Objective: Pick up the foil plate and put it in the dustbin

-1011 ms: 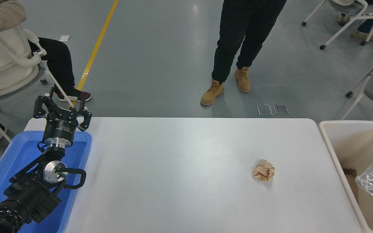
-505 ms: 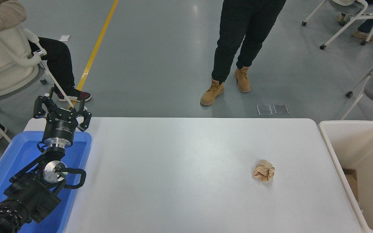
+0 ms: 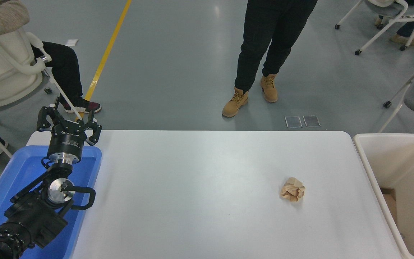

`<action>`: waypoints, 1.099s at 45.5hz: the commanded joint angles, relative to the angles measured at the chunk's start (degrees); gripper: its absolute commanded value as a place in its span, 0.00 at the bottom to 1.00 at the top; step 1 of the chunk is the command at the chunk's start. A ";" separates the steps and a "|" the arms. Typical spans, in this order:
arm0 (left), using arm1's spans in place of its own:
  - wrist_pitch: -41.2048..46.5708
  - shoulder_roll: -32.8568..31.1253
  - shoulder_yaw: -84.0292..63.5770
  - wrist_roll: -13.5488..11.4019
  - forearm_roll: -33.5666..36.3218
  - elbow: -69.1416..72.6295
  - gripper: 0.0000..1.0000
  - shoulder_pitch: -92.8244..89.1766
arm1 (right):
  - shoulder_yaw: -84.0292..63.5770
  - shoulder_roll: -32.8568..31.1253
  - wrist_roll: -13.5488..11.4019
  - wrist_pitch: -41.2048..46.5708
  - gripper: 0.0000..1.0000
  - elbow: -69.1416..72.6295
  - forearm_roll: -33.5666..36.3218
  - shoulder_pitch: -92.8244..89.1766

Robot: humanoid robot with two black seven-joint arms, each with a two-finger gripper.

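The white table [image 3: 207,187] stretches rightward from the parked left end effector [image 3: 67,120], fingers spread, empty. Far right of it stands the dustbin [image 3: 390,158]; no foil plate shows, nor the right arm. The crumpled paper ball [image 3: 292,189] might be grabbed mistakenly.

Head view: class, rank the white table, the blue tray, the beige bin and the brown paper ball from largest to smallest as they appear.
1. white table
2. and 3. blue tray and beige bin: both cut off at the picture's edges, so unsure which looks larger
4. brown paper ball
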 commanded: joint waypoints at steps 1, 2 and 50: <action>0.00 0.02 0.06 0.00 0.08 -0.02 0.99 0.06 | -11.07 -0.18 0.05 0.08 1.00 13.42 -0.59 19.00; 0.00 0.02 0.06 0.00 0.08 0.07 0.99 -0.03 | -11.86 -0.18 0.05 0.17 1.00 14.56 -0.59 20.58; 0.00 0.02 0.06 0.00 -0.01 0.07 0.99 0.06 | -18.72 0.08 -0.39 30.57 1.00 68.35 -19.31 70.25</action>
